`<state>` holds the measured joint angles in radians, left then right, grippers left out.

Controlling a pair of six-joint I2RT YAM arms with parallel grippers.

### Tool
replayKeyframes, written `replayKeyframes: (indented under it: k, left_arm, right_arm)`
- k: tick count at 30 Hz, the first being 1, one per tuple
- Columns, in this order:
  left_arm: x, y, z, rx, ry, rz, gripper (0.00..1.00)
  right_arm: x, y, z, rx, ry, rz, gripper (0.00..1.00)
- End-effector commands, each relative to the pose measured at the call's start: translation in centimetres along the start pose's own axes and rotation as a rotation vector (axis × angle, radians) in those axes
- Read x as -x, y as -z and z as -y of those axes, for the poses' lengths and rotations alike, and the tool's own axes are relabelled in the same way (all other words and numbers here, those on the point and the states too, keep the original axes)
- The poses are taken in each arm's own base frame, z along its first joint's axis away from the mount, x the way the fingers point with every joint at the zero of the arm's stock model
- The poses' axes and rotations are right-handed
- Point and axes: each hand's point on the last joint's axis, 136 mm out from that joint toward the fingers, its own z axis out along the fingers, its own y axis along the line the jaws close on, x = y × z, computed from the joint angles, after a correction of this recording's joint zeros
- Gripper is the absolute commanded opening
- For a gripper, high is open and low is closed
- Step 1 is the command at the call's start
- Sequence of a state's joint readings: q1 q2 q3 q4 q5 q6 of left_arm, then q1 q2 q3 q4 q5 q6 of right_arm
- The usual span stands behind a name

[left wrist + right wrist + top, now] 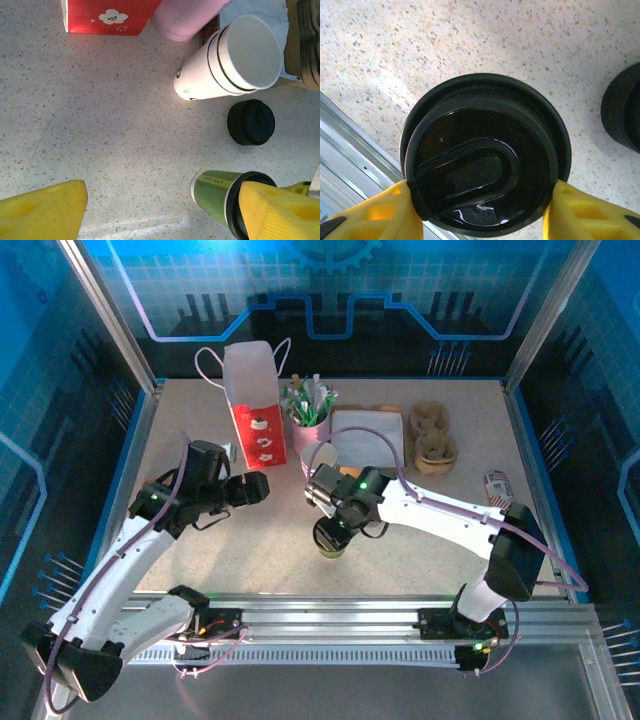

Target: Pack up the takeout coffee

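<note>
**Lidded coffee in my right grip**

The takeout coffee (332, 538) is near the middle of the pale speckled tabletop (200, 570), inside blue-lit walls (60, 390). It has a green sleeve, a white base and a glossy black lid (485, 155). My right gripper (480, 200) clamps the lid from both sides. My left gripper (162, 200) hangs spread wide nearby. Stacked white cups (230, 60) and a red bag (255, 425) stand beyond.

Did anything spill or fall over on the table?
No spill, nothing tipped. The green cup stands upright, its lid on flat, held by the right gripper. One spare black lid lies loose beside the white cups.
</note>
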<state>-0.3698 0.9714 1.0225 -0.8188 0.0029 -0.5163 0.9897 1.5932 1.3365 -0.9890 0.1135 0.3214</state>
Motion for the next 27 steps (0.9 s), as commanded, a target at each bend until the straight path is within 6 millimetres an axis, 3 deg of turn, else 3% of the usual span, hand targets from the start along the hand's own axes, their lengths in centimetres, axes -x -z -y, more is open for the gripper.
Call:
replayKeyframes:
  k: [1, 8, 14, 27]
  left_arm:
    - [0.7, 0.5, -0.2, 0.018, -0.022, 0.016, 0.8]
    - [0.6, 0.2, -0.1, 0.012, -0.021, 0.007, 0.8]
    - [0.6, -0.1, 0.2, -0.001, -0.022, -0.003, 0.8]
    - [1.6, -0.4, 1.9, -0.041, -0.06, -0.034, 0.8]
  right_arm:
    - [-2.1, 0.6, 1.6, -0.054, -0.027, -0.053, 0.38]
    - [-3.4, 1.7, 3.3, -0.071, -0.075, -0.038, 0.38]
    - [-4.8, 2.8, 5.8, -0.09, -0.158, -0.015, 0.38]
    - [-8.4, 6.6, 15.3, -0.193, -0.495, 0.083, 0.37]
